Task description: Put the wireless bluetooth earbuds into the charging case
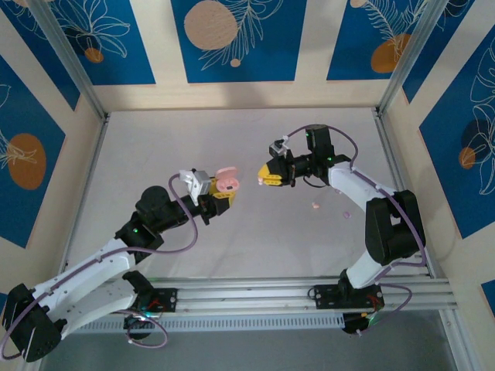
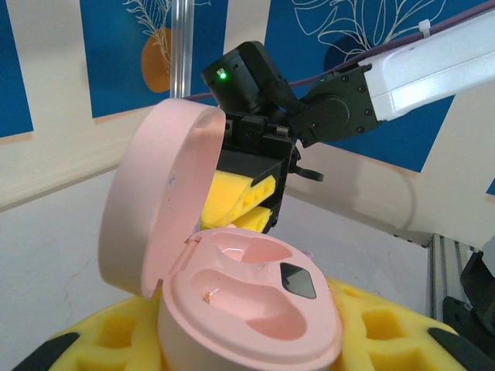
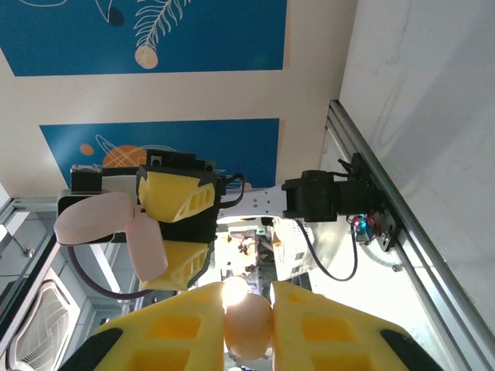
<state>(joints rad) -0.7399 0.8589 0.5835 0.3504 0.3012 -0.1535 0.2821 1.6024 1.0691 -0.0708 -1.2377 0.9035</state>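
My left gripper is shut on a pink charging case, its yellow fingers on either side of the base. The lid stands open to the left and both wells are empty. Just behind the case, in the left wrist view, hovers my right gripper. In its own wrist view the right gripper is shut on a pale peach earbud, pinched between its yellow pads. From above, the right gripper is a short gap to the right of the case. Two tiny pinkish earbuds lie on the table.
The white table is walled by panels at the back and sides, with metal posts at the corners. An aluminium rail runs along the near edge where both arm bases are bolted.
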